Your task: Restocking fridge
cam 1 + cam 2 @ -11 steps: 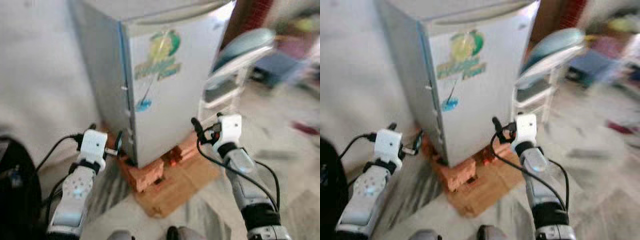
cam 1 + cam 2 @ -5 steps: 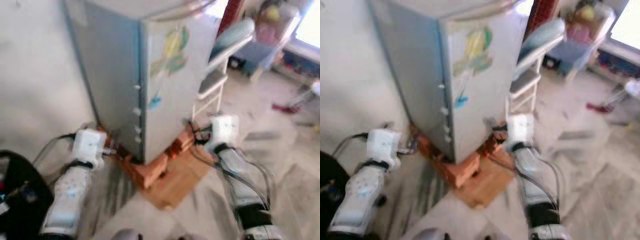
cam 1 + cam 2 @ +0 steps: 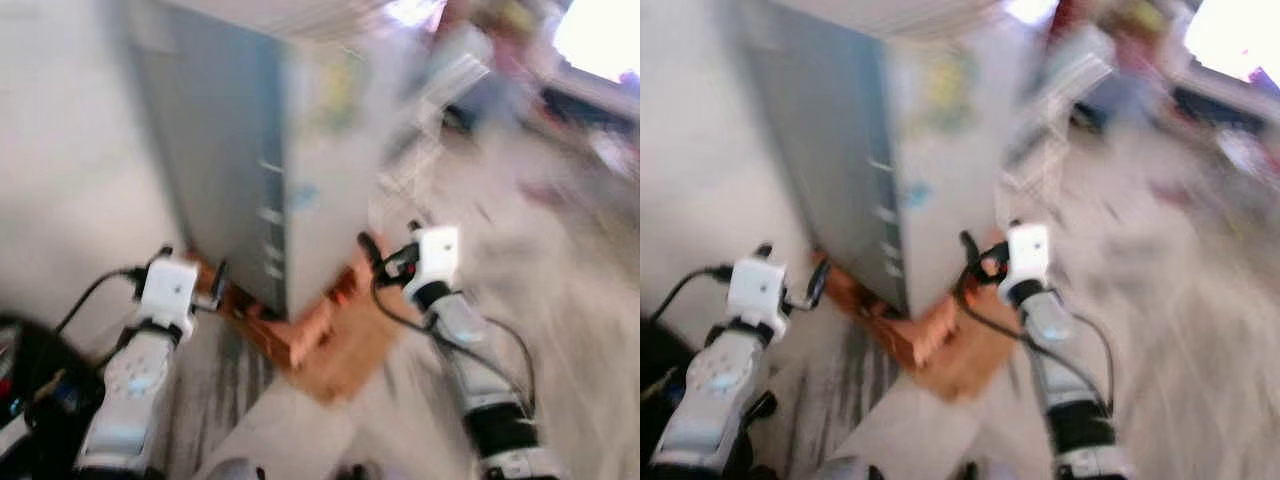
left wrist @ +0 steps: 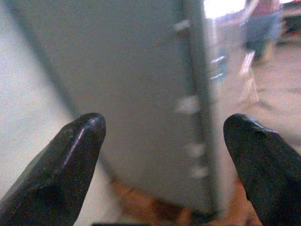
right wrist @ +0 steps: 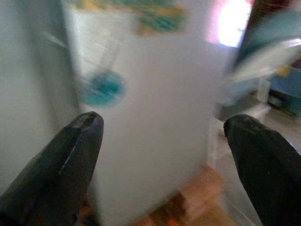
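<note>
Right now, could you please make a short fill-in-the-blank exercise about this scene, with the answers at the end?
1. The fridge has its door ____.
2. The fridge stands on ____ laid over a wooden board.
3. The left gripper and the right gripper both have their fingers ____.
4. Each gripper holds ____.

Answers: closed; bricks; open; nothing

Grey fridge (image 3: 250, 170), green-blue stickers (image 5: 155, 14)
</note>
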Controlling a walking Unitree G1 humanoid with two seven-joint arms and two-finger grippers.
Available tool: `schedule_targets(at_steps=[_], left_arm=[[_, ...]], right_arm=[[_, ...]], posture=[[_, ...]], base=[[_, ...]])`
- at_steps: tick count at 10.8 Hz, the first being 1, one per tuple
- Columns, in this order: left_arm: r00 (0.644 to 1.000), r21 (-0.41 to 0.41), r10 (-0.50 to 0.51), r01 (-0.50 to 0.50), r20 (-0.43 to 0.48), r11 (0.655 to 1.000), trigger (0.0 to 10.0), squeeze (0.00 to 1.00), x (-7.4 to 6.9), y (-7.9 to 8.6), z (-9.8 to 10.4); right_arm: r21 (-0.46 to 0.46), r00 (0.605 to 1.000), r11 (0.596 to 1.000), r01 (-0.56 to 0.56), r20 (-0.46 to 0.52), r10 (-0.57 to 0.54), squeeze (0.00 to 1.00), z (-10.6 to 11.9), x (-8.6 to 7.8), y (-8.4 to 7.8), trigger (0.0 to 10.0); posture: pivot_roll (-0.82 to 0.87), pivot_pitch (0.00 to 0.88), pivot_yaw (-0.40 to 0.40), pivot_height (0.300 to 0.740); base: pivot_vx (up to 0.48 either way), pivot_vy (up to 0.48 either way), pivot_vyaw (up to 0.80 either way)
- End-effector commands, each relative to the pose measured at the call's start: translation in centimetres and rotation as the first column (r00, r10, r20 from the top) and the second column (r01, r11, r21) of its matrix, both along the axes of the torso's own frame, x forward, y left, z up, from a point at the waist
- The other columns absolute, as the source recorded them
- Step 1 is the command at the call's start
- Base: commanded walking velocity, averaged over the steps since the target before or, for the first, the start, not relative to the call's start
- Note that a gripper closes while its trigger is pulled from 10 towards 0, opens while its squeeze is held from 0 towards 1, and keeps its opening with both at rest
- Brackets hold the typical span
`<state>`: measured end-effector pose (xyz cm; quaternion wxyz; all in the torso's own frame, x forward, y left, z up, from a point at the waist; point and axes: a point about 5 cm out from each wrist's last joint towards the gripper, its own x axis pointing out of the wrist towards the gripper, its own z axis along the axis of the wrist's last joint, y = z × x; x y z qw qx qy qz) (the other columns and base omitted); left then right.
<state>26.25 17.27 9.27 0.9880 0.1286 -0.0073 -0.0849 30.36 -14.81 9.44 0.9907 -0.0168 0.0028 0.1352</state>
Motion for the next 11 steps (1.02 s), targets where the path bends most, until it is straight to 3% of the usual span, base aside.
schedule_targets(at_steps=[1,4,9,11], left_arm=[[1.0,0.016,-0.017,0.016,0.018,1.0,10.0,0.0,-0.24,-0.06,0.23],[0.998,-0.005,-0.049,0.05,0.036,0.999,10.0,0.0,-0.52,-0.43,0.49],[0.997,-0.019,-0.059,0.06,0.048,0.998,10.0,0.0,-0.57,-0.6,0.67],[0.997,-0.024,-0.032,0.033,0.064,0.999,10.0,0.0,-0.7,-0.36,0.72]], right_arm=[[0.01,1.0,1.0,0.005,0.02,-0.005,0.0,0.57,0.25,0.07,10.0],[0.01,1.0,1.0,0.005,0.021,-0.006,0.0,0.59,0.25,0.11,10.0],[0.008,1.0,1.0,0.001,0.014,-0.002,0.0,0.48,0.09,0.04,10.0],[0.004,1.0,1.0,-0.007,0.008,0.007,0.0,0.26,-0.25,0.07,10.0]], posture=[[0.14,0.048,-0.031,0.74],[0.14,0.05,-0.031,0.74],[0.14,0.053,-0.033,0.74],[0.13,0.056,-0.038,0.74]], base=[[0.0,0.0,0.0],[0.0,0.0,0.0],[0.411,0.0,-0.49],[0.0,0.0,0.0]])
